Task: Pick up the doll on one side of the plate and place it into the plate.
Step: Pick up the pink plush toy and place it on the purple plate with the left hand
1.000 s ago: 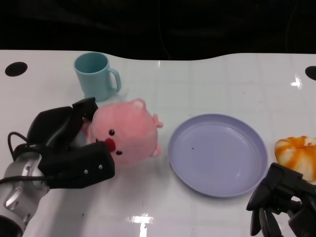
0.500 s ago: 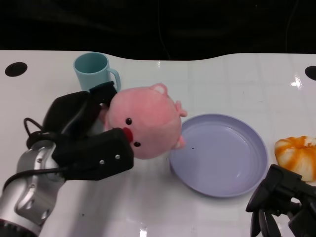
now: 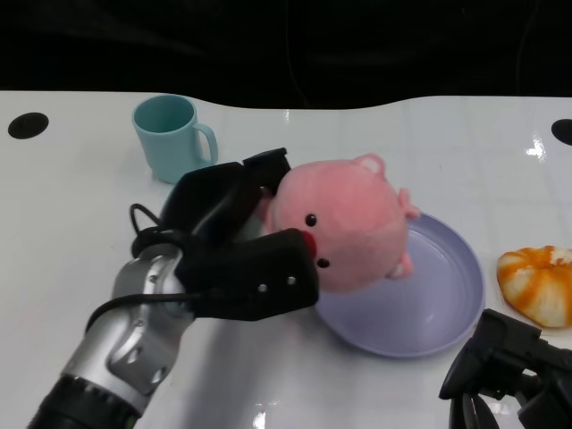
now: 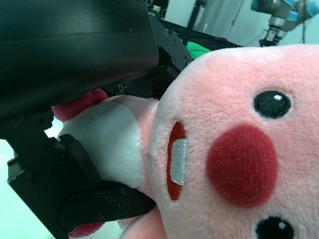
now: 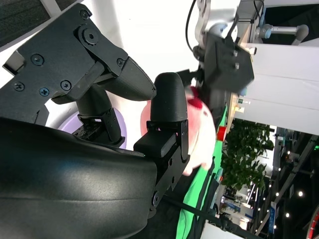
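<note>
My left hand (image 3: pixel 237 241) grips a round pink plush doll (image 3: pixel 344 223) with black eyes and a red nose, holding it above the left part of the lavender plate (image 3: pixel 442 304). In the left wrist view the doll's face (image 4: pixel 239 149) fills the picture, with my black fingers (image 4: pixel 89 199) pressed into its side. My right hand (image 3: pixel 505 371) is held well above the table at the front right near the plate's rim, fingers curled with nothing in them; the right wrist view shows its black fingers (image 5: pixel 167 114) with a sliver of the pink doll (image 5: pixel 197 134) behind them.
A teal mug (image 3: pixel 172 137) stands at the back left. An orange-and-white plush (image 3: pixel 541 284) lies right of the plate. Dark round holes mark the white table at the far left (image 3: pixel 28 124) and far right (image 3: pixel 563 131).
My left hand has lifted the doll off the table and carried it to the right, from beside the mug to over the plate's left part. The right hand has barely moved.
</note>
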You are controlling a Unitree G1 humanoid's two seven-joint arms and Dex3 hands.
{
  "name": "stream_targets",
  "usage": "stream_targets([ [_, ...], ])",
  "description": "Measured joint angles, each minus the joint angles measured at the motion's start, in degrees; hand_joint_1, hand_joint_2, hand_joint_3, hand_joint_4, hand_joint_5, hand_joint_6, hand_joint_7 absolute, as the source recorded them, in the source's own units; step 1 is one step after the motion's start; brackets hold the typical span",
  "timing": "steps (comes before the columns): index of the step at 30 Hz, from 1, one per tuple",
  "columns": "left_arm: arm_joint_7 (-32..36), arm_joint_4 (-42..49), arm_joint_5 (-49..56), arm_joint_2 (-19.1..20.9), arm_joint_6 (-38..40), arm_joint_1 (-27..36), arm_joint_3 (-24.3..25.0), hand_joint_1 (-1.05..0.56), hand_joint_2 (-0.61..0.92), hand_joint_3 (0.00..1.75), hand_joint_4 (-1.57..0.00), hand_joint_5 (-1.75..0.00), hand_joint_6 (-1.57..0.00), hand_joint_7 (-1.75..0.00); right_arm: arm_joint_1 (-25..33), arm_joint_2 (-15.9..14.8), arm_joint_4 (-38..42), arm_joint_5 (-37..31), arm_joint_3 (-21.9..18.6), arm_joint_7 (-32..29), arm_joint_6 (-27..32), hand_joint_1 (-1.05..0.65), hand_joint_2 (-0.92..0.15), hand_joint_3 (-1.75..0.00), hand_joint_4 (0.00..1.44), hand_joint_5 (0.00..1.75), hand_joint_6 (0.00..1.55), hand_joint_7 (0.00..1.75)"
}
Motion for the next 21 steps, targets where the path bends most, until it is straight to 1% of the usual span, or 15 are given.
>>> stream_targets([
  [6,-0.4,4.1,1.94,-3.95,2.9,-3.71,-3.06,-0.21,0.41,1.25,-0.94,-1.75,-0.74,-1.75,0.81,0.02,-0.65,-0.09,0.14,-0.43,1.03,-0.17,-0.37,-1.51,0.72,1.75,0.61,1.56],
  [10,-0.46,8.32,2.85,-6.65,3.98,-7.88,-4.85,-0.24,0.48,1.11,-0.94,-1.75,-0.7,-1.75,0.92,0.01,-0.91,-0.11,0.18,-0.49,1.38,-0.16,-0.37,-1.53,0.72,1.75,0.61,1.56],
  [13,-0.28,11.61,3.91,-8.48,4.53,-10.23,-5.75,-0.24,0.53,1.07,-0.93,-1.75,-0.69,-1.75,0.81,0.0,-0.9,-0.27,0.29,-0.44,1.04,-0.17,-0.38,-1.53,0.73,1.75,0.6,1.56],
  [15,-0.25,13.71,3.97,-9.52,4.9,-11.51,-6.27,-0.24,0.57,1.01,-0.92,-1.75,-0.66,-1.73,0.72,0.01,-0.9,-0.46,0.41,-0.44,0.84,-0.18,-0.38,-1.52,0.73,1.75,0.6,1.57],
  [16,-0.24,14.82,3.98,-10.11,5.18,-12.13,-6.4,-0.24,0.58,1.0,-0.92,-1.75,-0.66,-1.71,0.72,0.01,-0.92,-0.52,0.47,-0.47,0.84,-0.19,-0.39,-1.51,0.73,1.75,0.6,1.57],
  [17,-0.25,15.92,3.98,-10.58,5.41,-12.77,-6.61,-0.24,0.61,0.95,-0.92,-1.75,-0.67,-1.5,0.73,0.03,-0.93,-0.57,0.56,-0.51,0.85,-0.2,-0.39,-1.51,0.73,1.75,0.6,1.58],
  [18,-0.25,16.96,3.98,-11.06,5.58,-13.34,-6.73,-0.25,0.62,0.93,-0.92,-1.75,-0.69,-1.42,0.74,0.05,-0.97,-0.63,0.66,-0.56,0.86,-0.2,-0.39,-1.51,0.73,1.75,0.6,1.58],
  [19,-0.25,17.83,3.98,-11.36,5.63,-13.82,-6.78,-0.24,0.63,0.92,-0.92,-1.75,-0.7,-1.39,0.74,0.06,-0.99,-0.66,0.77,-0.64,0.87,-0.2,-0.39,-1.5,0.73,1.75,0.6,1.58],
  [20,-0.24,18.68,3.95,-11.64,5.6,-14.21,-6.78,-0.24,0.63,0.93,-0.91,-1.75,-0.71,-1.41,0.73,0.07,-1.01,-0.7,0.84,-0.67,0.87,-0.21,-0.4,-1.5,0.72,1.75,0.59,1.58],
  [21,-0.23,19.51,3.93,-11.99,5.56,-14.47,-6.8,-0.25,0.63,0.95,-0.91,-1.75,-0.7,-1.51,0.71,0.07,-1.01,-0.76,0.93,-0.67,0.86,-0.21,-0.4,-1.49,0.72,1.75,0.59,1.58],
])
